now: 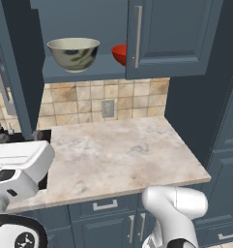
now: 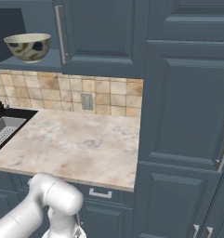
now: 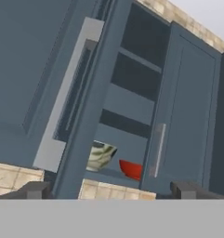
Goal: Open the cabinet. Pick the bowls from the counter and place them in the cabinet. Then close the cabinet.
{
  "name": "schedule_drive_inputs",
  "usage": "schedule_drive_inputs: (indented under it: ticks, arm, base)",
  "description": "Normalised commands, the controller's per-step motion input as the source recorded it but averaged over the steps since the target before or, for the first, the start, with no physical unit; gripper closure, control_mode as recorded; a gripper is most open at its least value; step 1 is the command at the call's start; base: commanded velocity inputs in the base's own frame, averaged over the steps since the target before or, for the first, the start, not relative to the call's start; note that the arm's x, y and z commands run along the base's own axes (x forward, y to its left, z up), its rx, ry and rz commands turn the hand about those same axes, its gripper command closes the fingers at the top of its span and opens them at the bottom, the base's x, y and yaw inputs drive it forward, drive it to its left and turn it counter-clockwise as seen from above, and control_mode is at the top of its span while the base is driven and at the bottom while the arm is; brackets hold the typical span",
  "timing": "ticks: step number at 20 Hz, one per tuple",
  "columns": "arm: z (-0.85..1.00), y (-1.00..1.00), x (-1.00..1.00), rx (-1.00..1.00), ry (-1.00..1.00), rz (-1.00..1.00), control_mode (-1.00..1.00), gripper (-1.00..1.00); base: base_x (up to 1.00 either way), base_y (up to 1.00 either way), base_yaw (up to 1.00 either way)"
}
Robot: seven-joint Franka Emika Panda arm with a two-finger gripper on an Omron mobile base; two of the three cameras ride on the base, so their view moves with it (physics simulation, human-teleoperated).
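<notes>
The cabinet [image 1: 171, 34] hangs above the counter [image 1: 118, 150] with its left door swung open and its right door shut. Both bowls sit on its bottom shelf. The cream bowl [image 1: 73, 53] stands in the open half, and the red bowl [image 1: 119, 54] is half hidden behind the right door. In the right base view the cream bowl [image 2: 28, 46] shows beside the shut door's handle [image 2: 61, 35]. In the hand view my gripper [image 3: 111, 190] is open and holds nothing. It looks past the open left door's silver handle [image 3: 69, 93] at the cream bowl [image 3: 100, 155] and red bowl [image 3: 131, 168].
A black sink [image 2: 4, 128] is set into the counter's left end. A tiled backsplash with an outlet [image 1: 107, 108] runs behind it. Tall dark cupboards [image 2: 183, 107] wall off the counter's right side. Drawers and small doors [image 1: 106, 206] sit below.
</notes>
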Motion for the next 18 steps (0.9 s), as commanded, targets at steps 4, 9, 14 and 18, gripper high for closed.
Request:
schedule_drive_inputs:
  ticks: [4, 9, 14, 18]
  arm:
    - [-0.33, 0.0, 0.37, 0.07, 0.15, -0.03, -1.0, -1.0]
    - [-0.33, 0.0, 0.34, 0.14, 0.09, -0.01, -1.0, -1.0]
    - [-0.28, 0.05, 0.19, 0.15, 0.06, 0.0, -1.0, -1.0]
    - [-0.16, 0.15, 0.13, 0.13, 0.0, 0.0, -1.0, -1.0]
  base:
    - [0.0, 0.0, 0.0]
    - [0.0, 0.0, 0.0]
    - [0.0, 0.0, 0.0]
    - [0.0, 0.0, 0.0]
